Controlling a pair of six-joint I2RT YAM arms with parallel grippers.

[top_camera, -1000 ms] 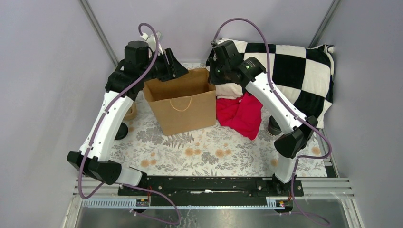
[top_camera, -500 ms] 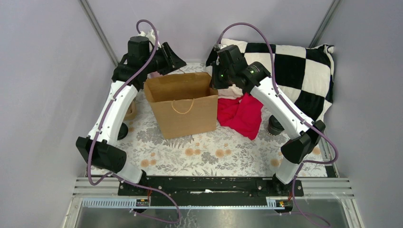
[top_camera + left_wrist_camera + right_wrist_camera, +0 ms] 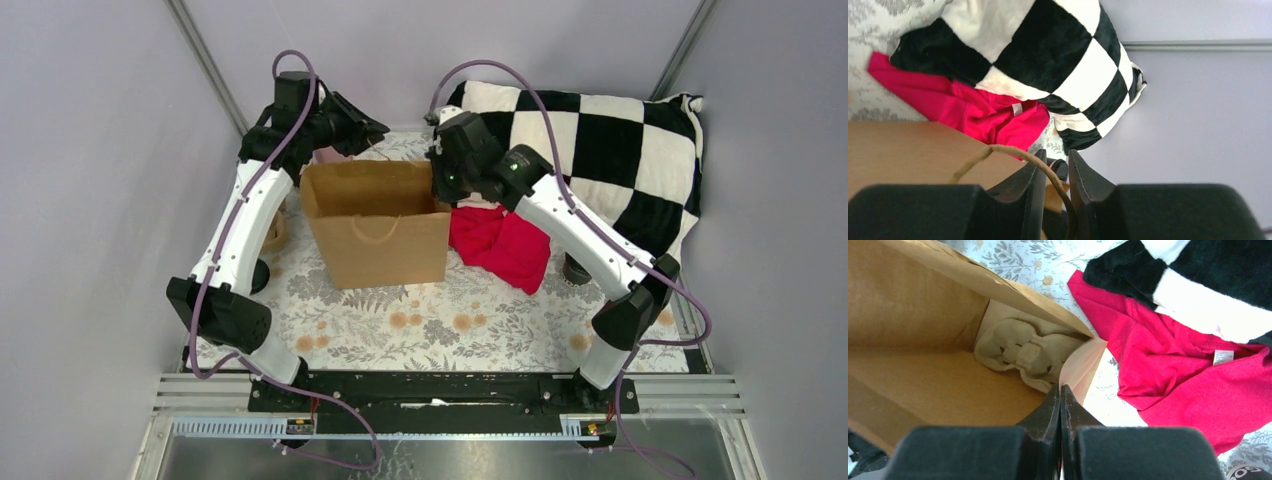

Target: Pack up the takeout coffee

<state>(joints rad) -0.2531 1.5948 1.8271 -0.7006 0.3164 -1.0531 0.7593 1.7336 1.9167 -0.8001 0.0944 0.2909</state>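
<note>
Coffee [image 3: 576, 268] stands on the counter [image 3: 450, 320] at right, by the red cloth [image 3: 505, 245]. We judge it light, crushable and spillable, so grasp its wall below the lid. Left gripper [image 3: 1054, 152] is narrowly parted around the bag's handle [image 3: 998, 148]; right gripper [image 3: 1060, 388] is shut at the bag [image 3: 385, 250] rim.

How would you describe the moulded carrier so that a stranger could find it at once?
Start at the brown paper bag standing open at the centre, just left of the red cloth. Look down into it: on its floor lies the moulded carrier. It is pale grey-beige and lumpy with hollows, unlike the smooth brown walls around it.
</note>
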